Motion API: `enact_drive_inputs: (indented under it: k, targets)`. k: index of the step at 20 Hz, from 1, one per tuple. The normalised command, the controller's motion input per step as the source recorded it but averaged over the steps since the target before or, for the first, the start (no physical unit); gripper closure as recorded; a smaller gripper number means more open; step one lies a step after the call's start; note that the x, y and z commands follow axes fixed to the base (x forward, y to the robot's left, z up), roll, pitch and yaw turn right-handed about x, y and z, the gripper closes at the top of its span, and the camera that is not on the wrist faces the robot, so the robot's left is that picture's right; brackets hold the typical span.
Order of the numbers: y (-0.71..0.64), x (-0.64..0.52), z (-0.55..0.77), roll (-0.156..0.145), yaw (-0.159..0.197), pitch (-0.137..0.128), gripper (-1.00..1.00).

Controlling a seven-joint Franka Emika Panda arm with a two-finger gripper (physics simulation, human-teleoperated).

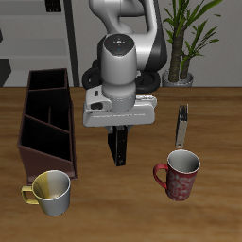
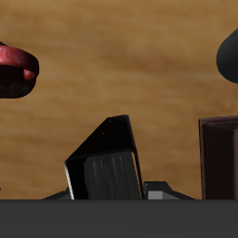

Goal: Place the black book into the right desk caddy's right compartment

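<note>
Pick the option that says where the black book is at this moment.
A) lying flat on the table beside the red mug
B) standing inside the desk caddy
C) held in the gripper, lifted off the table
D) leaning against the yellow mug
C: the black book hangs from the gripper, clear of the table, between the right desk caddy and the red mug.

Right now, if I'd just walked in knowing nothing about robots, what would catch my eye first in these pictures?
Probably the big white gripper in the middle of the table, holding the black book upright above the wood. Next, the right desk caddy, a long reddish-brown box with dark partitions, lies beside it. Two mugs stand near the table's front edge: a yellow mug by the caddy's near end and a red mug with a thin grey-brown book behind it.
</note>
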Motion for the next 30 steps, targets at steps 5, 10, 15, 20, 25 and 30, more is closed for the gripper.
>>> enact_drive_inputs:
  k: [5,10,15,20,25,30]
  targets:
    - [-0.37,-0.15,0.54,-0.058,0.032,-0.075,1.00]
    - [-0.60,-0.29,0.53,-0.089,-0.023,-0.059,1.00]
    - [-0.56,-0.42,0.50,-0.064,-0.006,-0.068,1.00]
    - [-0.48,-0.59,0.55,-0.070,0.001,-0.053,1.00]
    - [-0.23,-0.68,0.46,-0.038,-0.064,-0.044,1.00]
    - [-0.08,-0.61,0.39,-0.035,-0.037,-0.047,1.00]
